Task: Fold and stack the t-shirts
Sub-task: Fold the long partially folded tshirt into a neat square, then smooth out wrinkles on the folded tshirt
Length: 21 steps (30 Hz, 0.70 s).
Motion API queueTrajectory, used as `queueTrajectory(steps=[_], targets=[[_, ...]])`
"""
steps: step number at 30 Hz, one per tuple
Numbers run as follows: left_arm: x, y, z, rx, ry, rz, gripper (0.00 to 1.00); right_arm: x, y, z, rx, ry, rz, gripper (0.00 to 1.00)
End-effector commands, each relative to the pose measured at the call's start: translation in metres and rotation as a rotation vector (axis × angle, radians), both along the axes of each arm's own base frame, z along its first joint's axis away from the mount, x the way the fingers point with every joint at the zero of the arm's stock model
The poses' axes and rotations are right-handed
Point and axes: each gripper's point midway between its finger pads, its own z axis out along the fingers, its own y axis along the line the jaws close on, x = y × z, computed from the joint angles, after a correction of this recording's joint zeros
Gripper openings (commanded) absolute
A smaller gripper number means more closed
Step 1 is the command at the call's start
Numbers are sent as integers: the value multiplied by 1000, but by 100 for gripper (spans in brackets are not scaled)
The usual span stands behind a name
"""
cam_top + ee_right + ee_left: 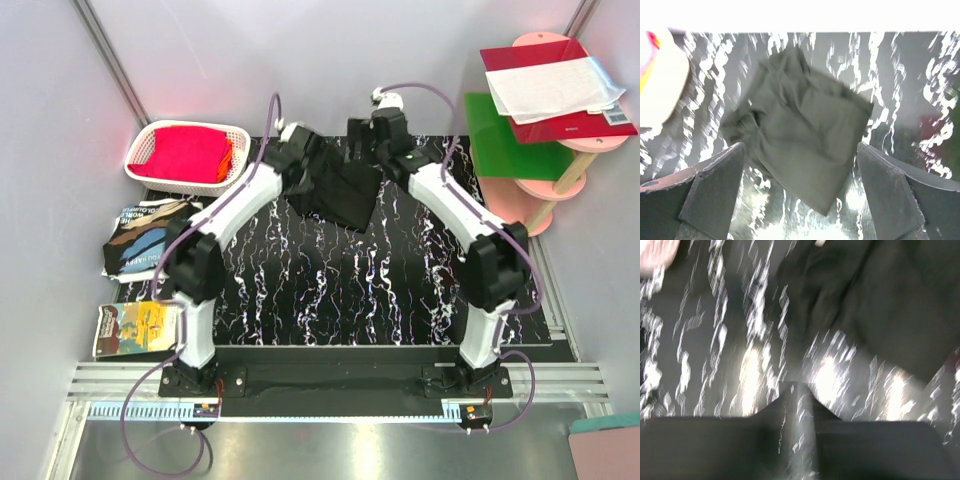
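A crumpled black t-shirt (335,188) lies at the back middle of the marbled black table (330,290). My left gripper (300,155) is at the shirt's left edge. In the blurred left wrist view its jaws (797,390) look shut and empty, low over the table, with the shirt (880,300) ahead to the right. My right gripper (365,135) hovers over the shirt's far edge. In the right wrist view it (801,150) is wide open and empty, above the shirt (805,125).
A white basket (150,135) holding a red shirt (188,152) stands at the back left. A pile of printed folded shirts (150,238) and a booklet (135,327) lie on the table's left side. A pink shelf stand (560,170) stands at the right.
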Motion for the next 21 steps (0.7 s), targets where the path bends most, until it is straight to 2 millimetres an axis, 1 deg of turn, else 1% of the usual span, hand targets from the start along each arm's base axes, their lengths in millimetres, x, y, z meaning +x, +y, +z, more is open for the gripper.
queueTrajectory(steps=[1, 2, 3, 4, 5, 6, 7, 8, 9, 10, 11, 12, 13, 15, 17, 19, 20, 21], targets=[[61, -24, -4, -110, 4, -76, 0, -1, -18, 8, -8, -57, -77, 100], [77, -18, -31, -133, 52, -61, 0, -4, -19, 4, -4, -44, -81, 100], [90, -30, -20, -232, 40, -83, 0, -10, -19, -4, -1, -22, -72, 100], [97, -33, -26, -279, 57, -87, 0, -13, -19, -8, 11, -10, -76, 100], [109, -25, -49, -316, 97, -69, 8, -16, -19, -11, 18, 0, -75, 100], [114, -41, -42, -437, 107, -116, 26, -23, -21, -17, 22, 17, -71, 100], [117, -44, -46, -491, 123, -127, 68, -26, -21, -20, 23, 25, -70, 100], [123, -40, -55, -532, 139, -120, 80, -28, -21, -23, 24, 32, -69, 100], [126, -44, -58, -576, 137, -134, 87, -33, -24, -29, 18, 46, -71, 100], [127, -44, -61, -590, 136, -138, 93, -35, -24, -31, 19, 51, -72, 100], [129, -43, -58, -604, 121, -141, 94, -36, -25, -34, 15, 56, -70, 100], [129, -48, -63, -640, 116, -160, 93, -39, -26, -40, 10, 67, -69, 100], [129, -50, -64, -662, 115, -168, 90, -41, -27, -42, 7, 73, -69, 100], [129, -51, -70, -686, 133, -151, 43, -45, -29, -48, 1, 86, -71, 100], [123, -52, -85, -701, 177, -135, 1, -47, -30, -52, 0, 94, -71, 100], [109, -56, -101, -729, 247, -127, 0, -51, -30, -56, 3, 106, -70, 100], [102, -58, -105, -731, 268, -124, 0, -52, -30, -57, 2, 109, -68, 100], [86, -55, -125, -717, 324, -98, 0, -54, -31, -61, 1, 118, -69, 100]])
